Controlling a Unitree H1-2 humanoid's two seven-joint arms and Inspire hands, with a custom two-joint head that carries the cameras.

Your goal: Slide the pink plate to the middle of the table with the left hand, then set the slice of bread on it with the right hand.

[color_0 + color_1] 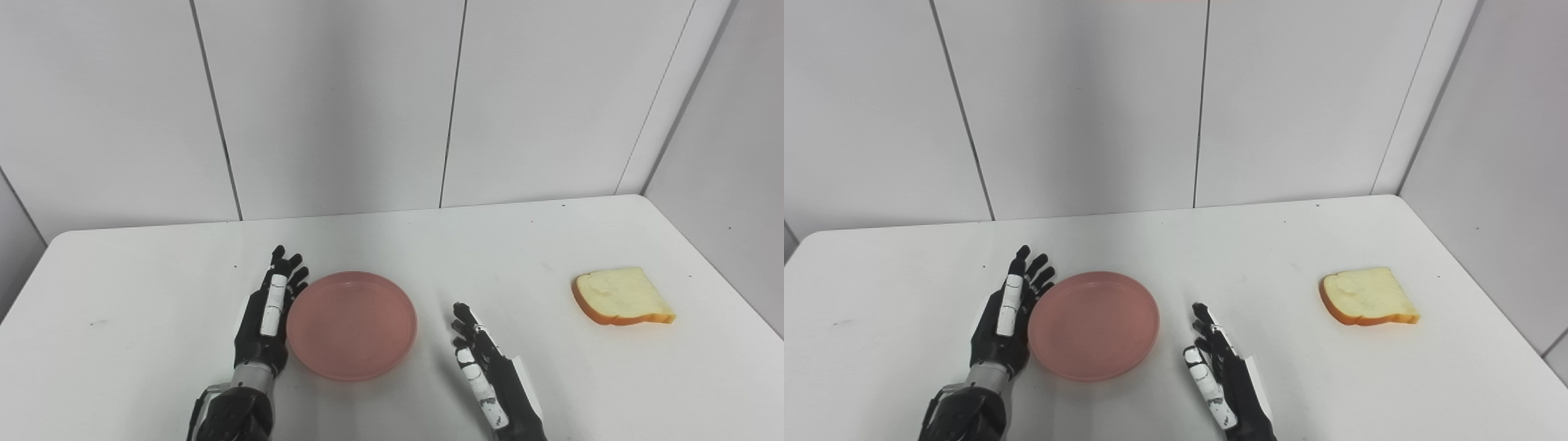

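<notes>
A round pink plate [352, 324] lies flat on the white table [153, 294], a little left of its middle and near the front. My left hand [269, 312] is open, fingers straight and pointing away, standing on edge against the plate's left rim. My right hand [484, 361] is open and empty, right of the plate and apart from it. A slice of bread [621, 296] with a brown crust lies flat at the table's right side, well beyond the right hand. The same scene shows in the right eye view, with the plate [1093, 324] and the bread [1367, 296].
White wall panels [337, 104] stand behind the table and along its right side. The table's right edge [716, 269] runs close to the bread.
</notes>
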